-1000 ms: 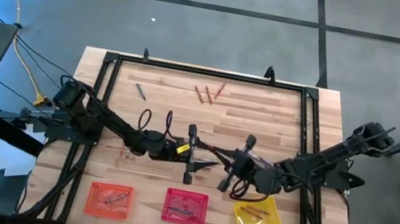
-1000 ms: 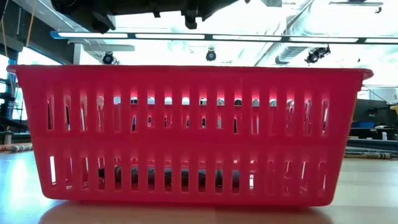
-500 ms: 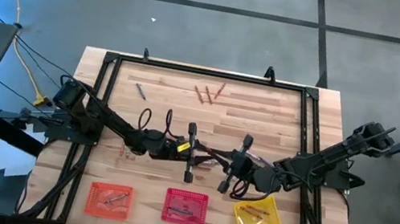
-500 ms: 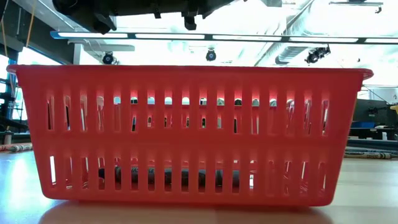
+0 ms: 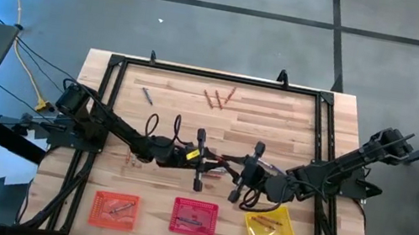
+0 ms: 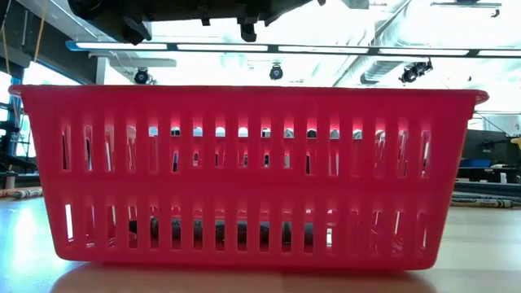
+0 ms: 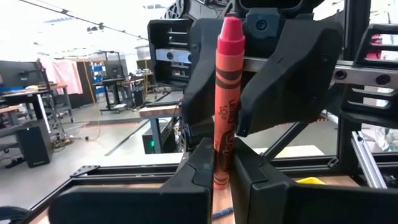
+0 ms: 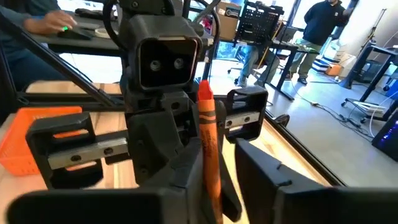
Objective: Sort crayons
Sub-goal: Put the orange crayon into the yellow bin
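A red crayon [image 7: 227, 87] stands upright in the air over the middle of the table, between my two grippers, which meet tip to tip. My left gripper [image 5: 217, 164] comes from the table's left and is shut on the crayon. My right gripper [image 5: 233, 169] comes from the right and is open, one finger [image 8: 177, 177] on each side of the crayon [image 8: 208, 146]. More reddish crayons [image 5: 219, 97] and a grey one [image 5: 147, 94] lie flat on the far part of the table. My left gripper pinches the crayon's lower part [image 7: 222, 163] between its two fingers, which reach in about level from the table's left and lie across it. The crayon stands upright, tip up, lifted clear of the table. My right gripper: a gap shows beside one finger [image 8: 261, 171]; whether the other touches the crayon I cannot tell.
Three mesh baskets with crayons in them stand in a row along the near edge: orange [image 5: 115, 208], red [image 5: 194, 216] and yellow [image 5: 269, 224]. The red basket [image 6: 244, 179] fills the low view. A black frame [image 5: 216, 76] runs around the table top.
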Motion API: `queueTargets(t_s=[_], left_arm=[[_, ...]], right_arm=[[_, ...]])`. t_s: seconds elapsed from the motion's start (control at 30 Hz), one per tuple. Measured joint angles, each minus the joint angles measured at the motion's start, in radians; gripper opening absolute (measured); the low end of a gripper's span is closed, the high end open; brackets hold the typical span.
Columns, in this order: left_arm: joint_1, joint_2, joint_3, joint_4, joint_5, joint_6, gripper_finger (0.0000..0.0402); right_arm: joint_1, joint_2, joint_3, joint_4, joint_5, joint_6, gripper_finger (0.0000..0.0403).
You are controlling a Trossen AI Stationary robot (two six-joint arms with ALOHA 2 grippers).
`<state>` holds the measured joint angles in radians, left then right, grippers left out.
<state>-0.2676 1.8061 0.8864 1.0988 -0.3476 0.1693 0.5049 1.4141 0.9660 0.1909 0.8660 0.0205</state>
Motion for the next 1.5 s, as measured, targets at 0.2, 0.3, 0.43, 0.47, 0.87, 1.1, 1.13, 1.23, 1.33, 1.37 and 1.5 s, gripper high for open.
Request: queueTargets(t_s=[0.2, 0.3, 0.43, 0.47, 0.87, 1.1, 1.13, 1.23, 1.33, 1.37, 1.5], left_arm=[[-0.002, 0.000, 0.000, 0.001, 0.006, 0.000, 0.0002], [-0.002, 0.000, 0.000, 0.001, 0.005, -0.007, 0.0001], [-0.010, 0.000, 0.000, -0.002, 0.006, -0.008, 0.0001], [-0.013, 0.000, 0.000, -0.002, 0.006, -0.008, 0.0001], [-0.043, 0.000, 0.000, -0.024, -0.001, -0.008, 0.0001], [-0.029, 0.000, 0.000, -0.037, -0.003, -0.010, 0.0001], [-0.027, 0.000, 0.000, -0.037, -0.003, -0.010, 0.0001], [-0.027, 0.000, 0.000, -0.042, 0.002, -0.018, 0.0001], [-0.027, 0.000, 0.000, -0.064, 0.040, -0.076, 0.0001], [-0.027, 0.000, 0.000, -0.068, 0.051, -0.092, 0.0001], [-0.032, 0.000, 0.000, -0.071, 0.056, -0.116, 0.0001]], right_arm=[[0.006, -0.004, 0.003, -0.036, 0.009, 0.000, 0.0137], [0.022, -0.023, 0.003, -0.065, 0.040, -0.002, 0.0153], [0.058, -0.066, 0.004, -0.129, 0.125, 0.022, 0.0160], [0.068, -0.074, 0.005, -0.154, 0.131, 0.036, 0.0160], [0.142, -0.121, 0.005, -0.502, 0.128, 0.390, 0.0160], [0.095, -0.121, 0.005, -0.556, 0.129, 0.448, 0.0160], [0.088, -0.121, 0.005, -0.555, 0.127, 0.446, 0.0160], [0.074, -0.121, 0.005, -0.551, 0.096, 0.447, 0.0160], [0.071, -0.121, 0.005, -0.507, 0.062, 0.450, 0.0160], [0.074, -0.121, 0.005, -0.486, 0.048, 0.444, 0.0160], [0.087, -0.115, 0.005, -0.405, 0.012, 0.409, 0.0160]])
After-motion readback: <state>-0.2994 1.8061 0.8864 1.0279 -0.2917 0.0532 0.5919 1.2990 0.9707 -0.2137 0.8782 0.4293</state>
